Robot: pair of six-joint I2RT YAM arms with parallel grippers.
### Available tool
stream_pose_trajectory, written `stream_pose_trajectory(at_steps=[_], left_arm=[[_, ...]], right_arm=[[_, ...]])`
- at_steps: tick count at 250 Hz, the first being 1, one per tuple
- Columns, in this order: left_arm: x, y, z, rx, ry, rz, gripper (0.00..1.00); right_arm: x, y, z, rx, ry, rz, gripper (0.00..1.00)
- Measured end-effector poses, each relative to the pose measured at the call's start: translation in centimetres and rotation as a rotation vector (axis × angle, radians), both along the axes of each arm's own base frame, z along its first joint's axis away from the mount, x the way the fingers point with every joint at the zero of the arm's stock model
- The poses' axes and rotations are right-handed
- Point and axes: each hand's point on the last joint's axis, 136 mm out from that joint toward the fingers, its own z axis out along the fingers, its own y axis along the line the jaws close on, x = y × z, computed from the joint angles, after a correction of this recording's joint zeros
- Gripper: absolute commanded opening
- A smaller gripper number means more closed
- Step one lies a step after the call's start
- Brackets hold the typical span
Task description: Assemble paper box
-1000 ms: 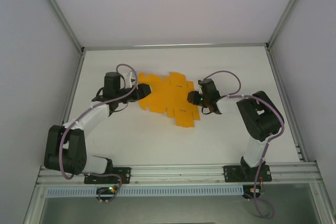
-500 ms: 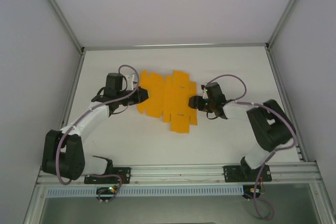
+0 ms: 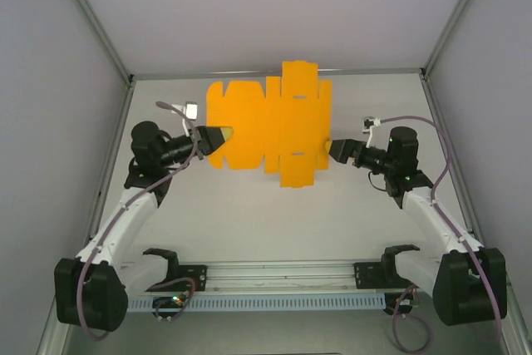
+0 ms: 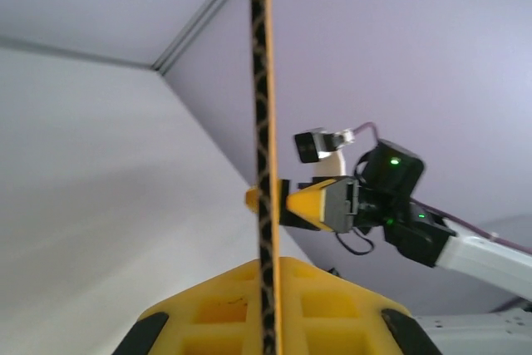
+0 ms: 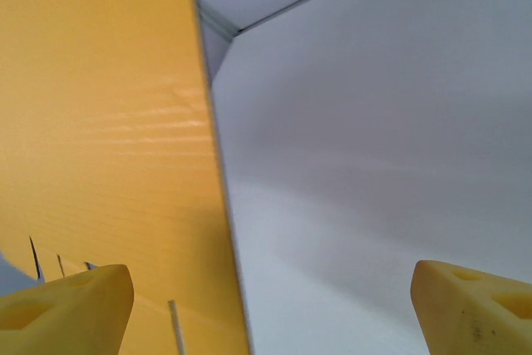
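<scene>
The paper box (image 3: 266, 122) is a flat orange-yellow die-cut sheet with flaps and slots, held up off the table and spread out facing the top camera. My left gripper (image 3: 218, 136) is shut on its left edge. In the left wrist view the sheet (image 4: 262, 81) runs edge-on as a thin vertical line, pinched between my yellow fingers (image 4: 332, 297). My right gripper (image 3: 337, 149) is at the sheet's right edge and open. In the right wrist view its fingers (image 5: 71, 309) stand wide apart, and the sheet's (image 5: 100, 122) edge hangs between them, nearer the left one.
The white table (image 3: 249, 214) lies below the sheet, enclosed by pale side walls and a back rail (image 3: 274, 72). The arm bases sit on the metal rail (image 3: 283, 276) at the near edge. The right gripper (image 4: 316, 201) faces the left wrist camera from across the sheet.
The sheet went from lying on the table to being held up in the air. Both arms swung outward and up. The left gripper shut on its edge; the right gripper opened.
</scene>
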Motion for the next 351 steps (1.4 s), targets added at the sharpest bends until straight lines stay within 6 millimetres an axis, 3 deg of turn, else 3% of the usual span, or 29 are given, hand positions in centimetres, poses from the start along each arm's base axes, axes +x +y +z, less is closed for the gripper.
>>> stream_pose_trajectory(at_steps=[54, 71, 103, 144, 180, 240, 270, 291, 351], left_arm=[[-1.5, -0.3, 1.8, -0.038, -0.054, -0.053, 0.0], [-1.6, -0.4, 1.6, -0.039, -0.045, -0.058, 0.0], [-1.5, -0.4, 1.1, -0.037, -0.023, -0.059, 0.0], [-0.6, -0.2, -0.2, -0.01, 0.016, -0.012, 0.0], [0.9, -0.4, -2.4, 0.087, 0.051, 0.09, 0.0], [2.8, -2.4, -6.6, 0.335, 0.083, 0.228, 0.0], [3.4, -3.3, -9.4, 0.405, 0.134, 0.234, 0.0], [3.6, -3.6, -10.9, 0.444, 0.161, 0.243, 0.0], [3.5, -3.9, -11.3, 0.476, 0.155, 0.29, 0.0]], right_arm=[[0.0, 1.6, 3.9, 0.105, -0.066, 0.115, 0.68], [0.1, 1.9, 4.8, 0.134, -0.077, 0.142, 0.54], [0.0, 2.3, 5.7, 0.158, -0.077, 0.175, 0.16], [-0.1, 2.4, 6.1, 0.119, -0.059, 0.165, 0.03], [-0.3, 3.0, 6.1, -0.034, -0.027, 0.073, 0.01], [-1.8, 5.7, 7.2, -0.308, -0.035, 0.006, 0.0], [-1.5, 6.5, 5.5, -0.45, 0.012, -0.026, 0.0], [-0.5, 5.9, 3.7, -0.579, 0.07, -0.088, 0.0], [1.7, 3.8, 0.4, -0.895, 0.147, -0.209, 0.0]])
